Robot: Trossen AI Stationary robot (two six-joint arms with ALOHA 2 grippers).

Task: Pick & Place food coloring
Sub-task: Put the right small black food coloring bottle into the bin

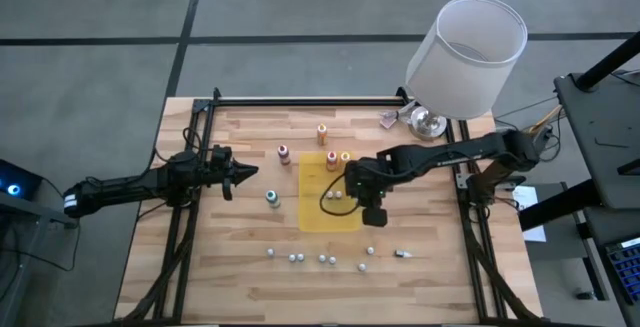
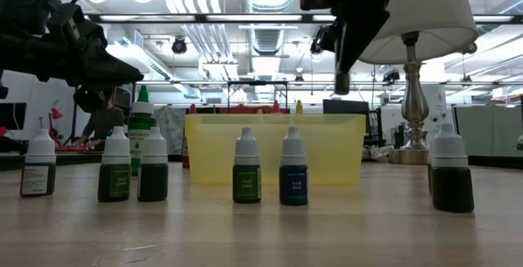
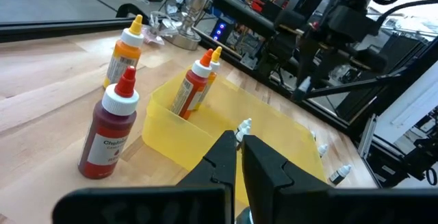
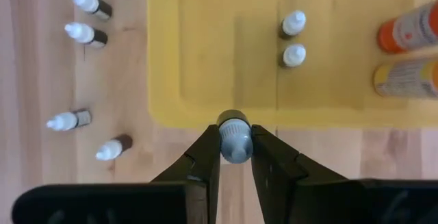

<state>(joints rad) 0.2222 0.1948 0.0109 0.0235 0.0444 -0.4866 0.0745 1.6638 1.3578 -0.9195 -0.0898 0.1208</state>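
Right gripper (image 4: 235, 135) fills the foreground of its wrist view, its dark angular fingers clamped on the grey-white cap of a small dropper bottle (image 4: 235, 142), held over the rim of the yellow tray (image 4: 205, 59) where it meets bare wood. Two more white-capped droppers (image 4: 293, 39) stand on the tray's smooth floor, and four others (image 4: 83, 35) lie scattered on the planks beside it. High view: the slatted wooden desk (image 1: 230, 257) carries the tray at its centre, with the right gripper (image 1: 375, 217) at the tray's corner. The food coloring bottles (image 1: 322, 132) stand about the tray's far end, a teal one (image 1: 272, 198) on the left arm's side. A lamp with a white drum shade (image 1: 465, 52) occupies the far right corner. The left gripper (image 1: 240, 175) hovers left of the tray, apart from every bottle. Low view: a row of dark, white-capped droppers (image 2: 247, 169) stands before the translucent plastic tray wall. Left wrist view: the left gripper's tapered fingers (image 3: 229, 152) are clenched together on nothing. A dark red bottle (image 3: 109, 131) and an orange one (image 3: 124, 53) stand on wood, and two orange-toned ones (image 3: 191, 87) stand inside the tray's corner.
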